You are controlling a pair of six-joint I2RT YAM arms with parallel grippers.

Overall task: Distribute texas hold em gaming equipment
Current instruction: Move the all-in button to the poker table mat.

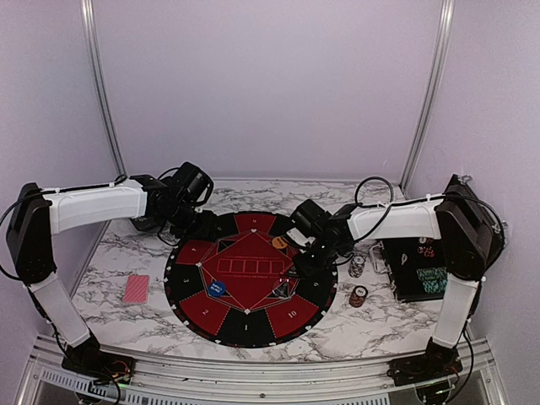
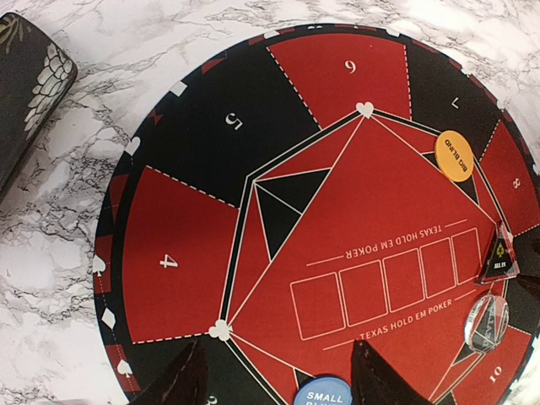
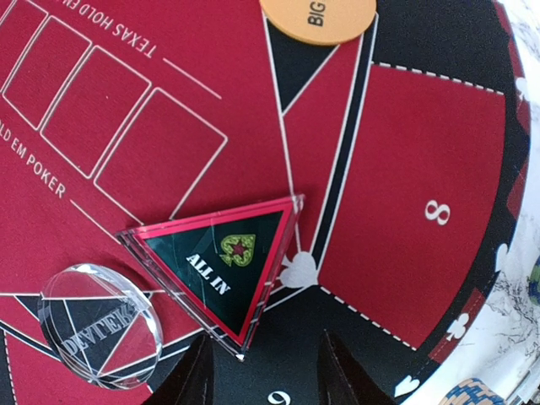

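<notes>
The round black-and-red mat (image 1: 202, 316) lies mid-table. On it are an orange disc (image 1: 279, 242), a blue marker (image 1: 218, 288), a triangular "ALL IN" marker (image 3: 224, 266) and a clear round button (image 3: 99, 325). A red-backed card stack (image 1: 135, 288) lies on the marble left of the mat. Striped chips (image 1: 359, 295) sit right of the mat. My left gripper (image 2: 278, 384) is open and empty above the mat, the blue marker (image 2: 323, 395) between its fingers. My right gripper (image 3: 270, 380) is open and empty just beside the triangle's tip. The orange disc also shows in both wrist views (image 2: 454, 154) (image 3: 319, 17).
A black case (image 1: 419, 268) holding more chips stands at the right table edge. Another chip stack (image 1: 358, 266) stands beside it. A dark patterned box (image 2: 29, 84) lies on the marble beyond the mat's edge. Walls close in at the back and sides.
</notes>
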